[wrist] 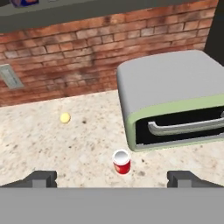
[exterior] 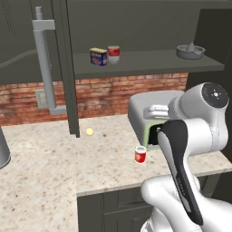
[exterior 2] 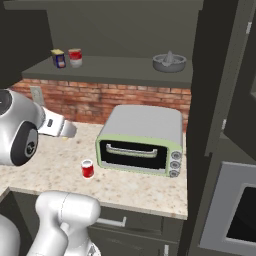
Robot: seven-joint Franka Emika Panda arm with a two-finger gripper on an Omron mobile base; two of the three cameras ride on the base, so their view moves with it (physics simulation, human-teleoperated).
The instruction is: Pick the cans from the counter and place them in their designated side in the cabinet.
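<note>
I see the red can upright on the counter, ahead and between my end effector fingertips; jaws spread, empty.

Two cans, one on the counter and one on the shelf, one tin, one toaster oven, one yellow ball, one juicer.
</note>
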